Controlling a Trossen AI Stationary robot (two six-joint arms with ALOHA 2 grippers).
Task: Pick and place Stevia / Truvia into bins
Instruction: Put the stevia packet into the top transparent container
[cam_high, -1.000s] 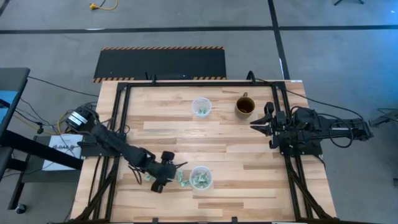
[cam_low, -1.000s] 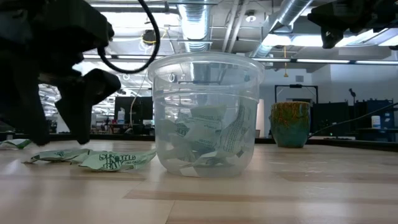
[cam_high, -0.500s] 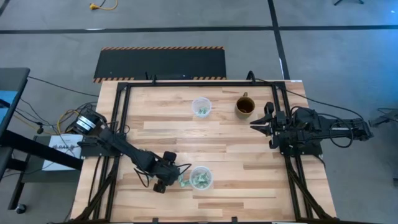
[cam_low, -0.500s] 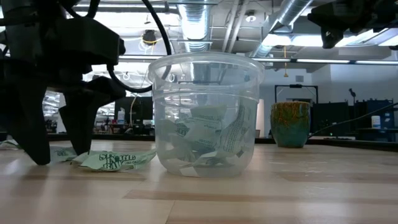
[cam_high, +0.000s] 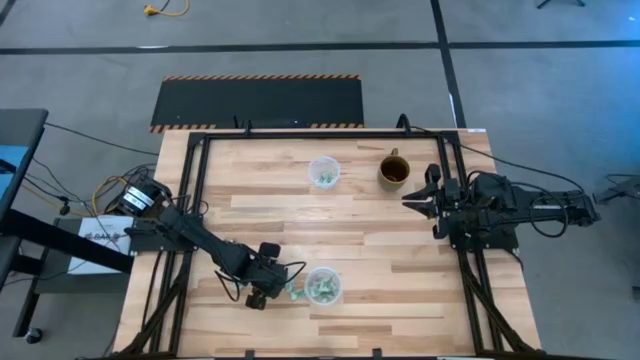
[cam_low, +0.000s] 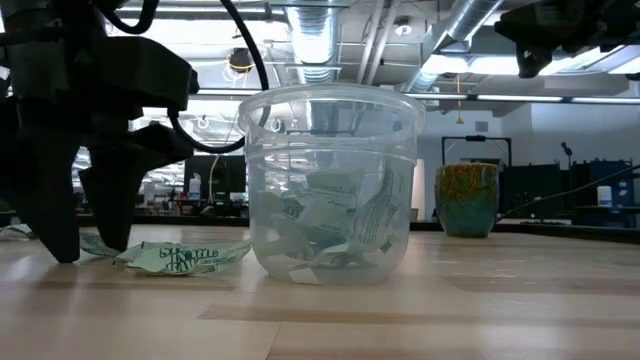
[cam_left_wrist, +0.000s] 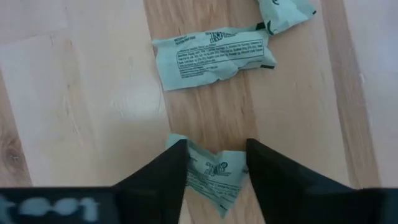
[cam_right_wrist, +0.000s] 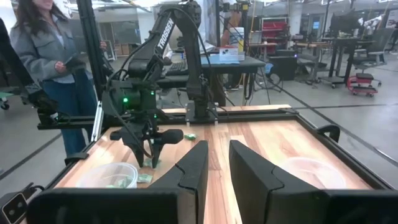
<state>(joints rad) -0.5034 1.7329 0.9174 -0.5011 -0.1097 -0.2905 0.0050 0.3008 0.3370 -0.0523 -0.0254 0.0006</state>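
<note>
Left gripper (cam_high: 283, 292) is down at the table (cam_high: 380, 270) near its 7 o'clock edge, just at 9 o'clock of the near cup (cam_high: 323, 286). In the left wrist view its fingers (cam_left_wrist: 163, 174) stand part-open astride a crumpled green packet (cam_left_wrist: 210, 176), which lies flat on the wood between the tips; I cannot tell if the pads touch it. A second packet (cam_left_wrist: 214, 55) lies flat just beyond it, and a corner of a third (cam_left_wrist: 285, 11) shows farther on. In the low view the fingertips (cam_low: 60, 235) reach the table beside loose packets (cam_low: 185, 258).

Near cup (cam_low: 332, 185) holds several packets. Far cup (cam_high: 323, 171), at 12 o'clock of the table, holds a few. A brown mug (cam_high: 394, 171) stands at 3 o'clock of the far cup.

Right gripper (cam_high: 412, 200) waits raised at the table's 3 o'clock side, fingers (cam_right_wrist: 196, 168) narrow, holding nothing.

A person (cam_right_wrist: 46, 56) stands beyond the table.
</note>
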